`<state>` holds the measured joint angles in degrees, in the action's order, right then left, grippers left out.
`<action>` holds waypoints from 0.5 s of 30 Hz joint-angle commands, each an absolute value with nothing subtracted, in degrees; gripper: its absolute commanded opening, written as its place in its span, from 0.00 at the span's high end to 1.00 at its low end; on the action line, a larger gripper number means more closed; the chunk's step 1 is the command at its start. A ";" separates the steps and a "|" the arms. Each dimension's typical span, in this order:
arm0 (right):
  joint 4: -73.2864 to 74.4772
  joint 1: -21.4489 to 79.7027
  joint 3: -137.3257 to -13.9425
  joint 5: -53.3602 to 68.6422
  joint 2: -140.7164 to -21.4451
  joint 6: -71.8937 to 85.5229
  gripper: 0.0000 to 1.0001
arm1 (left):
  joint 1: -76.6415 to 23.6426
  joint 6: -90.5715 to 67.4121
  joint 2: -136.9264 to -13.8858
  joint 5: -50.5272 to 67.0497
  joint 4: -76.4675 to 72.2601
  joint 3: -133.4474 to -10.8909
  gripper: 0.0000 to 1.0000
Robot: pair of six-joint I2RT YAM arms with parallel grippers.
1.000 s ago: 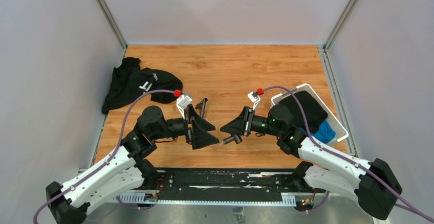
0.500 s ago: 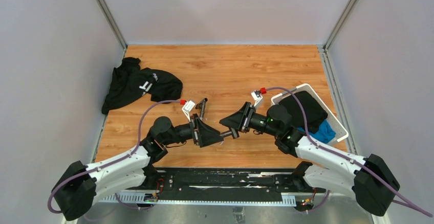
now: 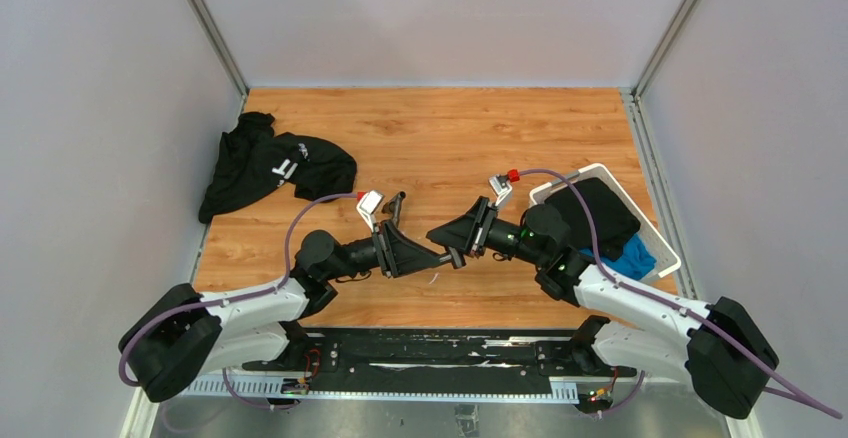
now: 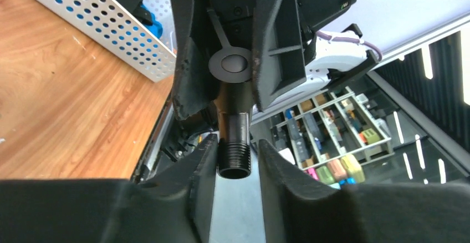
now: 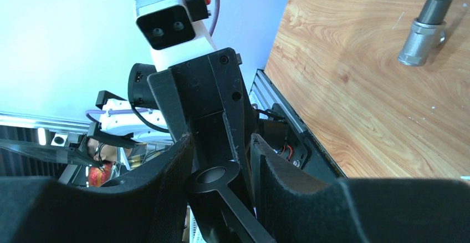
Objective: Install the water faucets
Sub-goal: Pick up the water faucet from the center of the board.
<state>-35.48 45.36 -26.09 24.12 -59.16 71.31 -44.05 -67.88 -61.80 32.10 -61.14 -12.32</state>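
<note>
Our right hand (image 5: pixel 220 143) pinches the faucet piece (image 4: pixel 231 104). Our left hand (image 4: pixel 237 144) brackets its threaded stub, contact unclear. We should centre that stub, then close squarely.

The light-brown wood-grain counter (image 3: pixel 440 138) carries a crumpled black cloth garment (image 3: pixel 270 163) well left of and beyond the left fingers (image 3: pixel 405 251), a small dark-grey metal faucet piece (image 3: pixel 393 208) just beyond those fingers, and a white perforated plastic basket (image 4: pixel 105 32) right of the right fingers (image 3: pixel 455 233).

Bright even light, soft shadows; wrist views blur up close
</note>
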 commanded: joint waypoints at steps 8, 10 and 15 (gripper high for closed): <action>-37.27 45.40 -26.42 22.72 -56.97 71.80 1.00 | -43.95 -63.47 -54.29 31.02 -52.28 -12.70 0.28; -37.43 45.35 -26.51 22.68 -56.95 71.81 1.00 | -43.95 -63.29 -53.59 31.56 -51.63 -12.77 0.27; -37.92 45.35 -26.89 23.02 -57.30 72.27 1.00 | -43.95 -63.53 -53.68 33.03 -52.69 -13.16 0.34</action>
<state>-35.70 45.36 -26.06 23.70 -58.17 71.81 -44.01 -64.86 -53.93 31.75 -53.34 -12.32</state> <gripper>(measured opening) 0.415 0.654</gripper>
